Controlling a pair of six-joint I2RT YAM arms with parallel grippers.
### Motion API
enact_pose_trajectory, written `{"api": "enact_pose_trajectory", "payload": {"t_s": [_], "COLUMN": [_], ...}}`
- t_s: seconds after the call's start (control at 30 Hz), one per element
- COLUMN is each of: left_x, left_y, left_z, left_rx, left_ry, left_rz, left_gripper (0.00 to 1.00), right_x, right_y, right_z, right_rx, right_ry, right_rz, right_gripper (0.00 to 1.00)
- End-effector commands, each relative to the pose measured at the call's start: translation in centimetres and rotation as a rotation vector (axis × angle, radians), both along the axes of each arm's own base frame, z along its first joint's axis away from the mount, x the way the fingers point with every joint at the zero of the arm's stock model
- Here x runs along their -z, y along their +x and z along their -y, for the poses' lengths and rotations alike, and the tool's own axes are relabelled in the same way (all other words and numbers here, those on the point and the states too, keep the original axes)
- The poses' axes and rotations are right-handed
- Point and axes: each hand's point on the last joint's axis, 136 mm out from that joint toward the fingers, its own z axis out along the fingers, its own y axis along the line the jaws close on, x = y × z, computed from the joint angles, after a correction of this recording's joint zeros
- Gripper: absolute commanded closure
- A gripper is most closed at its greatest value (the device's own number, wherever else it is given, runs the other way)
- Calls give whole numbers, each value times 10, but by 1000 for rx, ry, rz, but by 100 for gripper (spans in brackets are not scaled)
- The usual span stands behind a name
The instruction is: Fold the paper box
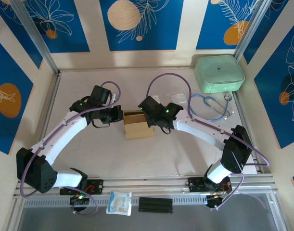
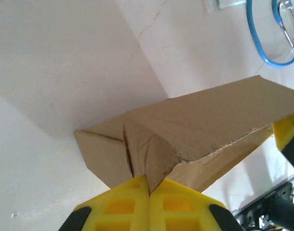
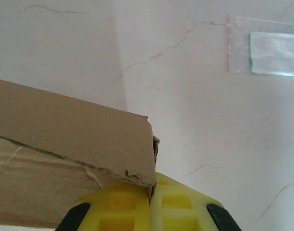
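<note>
Your left gripper (image 2: 148, 188) and right gripper (image 3: 151, 186) are each clamped on the paper box (image 1: 138, 129) corner right in front; tug apart and that ragged edge (image 2: 223, 145) probably tears

The paper box (image 2: 219, 120) is matt brown cardboard, rough-edged, on a smooth, faintly veined white table (image 3: 209, 120).

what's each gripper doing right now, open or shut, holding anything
left gripper: closed, pinching a folded end of the paper box.
right gripper: closed, pinching the paper box's opposite end.
</note>
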Motion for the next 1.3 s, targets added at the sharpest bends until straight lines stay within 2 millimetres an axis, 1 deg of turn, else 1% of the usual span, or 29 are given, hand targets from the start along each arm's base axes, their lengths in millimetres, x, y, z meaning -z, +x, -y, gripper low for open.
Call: {"api": "enact_pose_trajectory", "payload": {"t_s": [0.0,0.17,0.3,0.4,0.6,0.73,1.03,1.2,1.27], "left_x": [-33,-29,-25,-27,-30,-30,-34,-36,-36], "left_y": [7,8,7,6,8,11,21,22,22], "left_z": [5,4,7,10,3,1,-2,1,-1], "left_rx": [-25,-53,-47,-38,-57,-92,-145,-132,-138], "left_ry": [-117,-165,-181,-201,-172,-205,-339,-368,-368], "left_rz": [40,11,-7,-20,-23,-44,-72,-76,-76], "left_gripper": [100,100,100,100,100,100,100,100,100], "right_x": [37,36,36,36,39,39,40,40,40], "right_y": [-23,-23,-23,-22,-21,-21,-22,-22,-22], "right_z": [17,14,9,6,6,7,8,9,9], "right_rx": [-45,-59,-71,-77,-79,-78,-80,-79,-79], "right_ry": [-207,-291,-289,-291,-308,-315,-324,-326,-325], "right_rz": [-105,-63,-57,-56,-60,-59,-58,-58,-58], "right_gripper": [100,100,97,97,97,98,99,99,99]}}
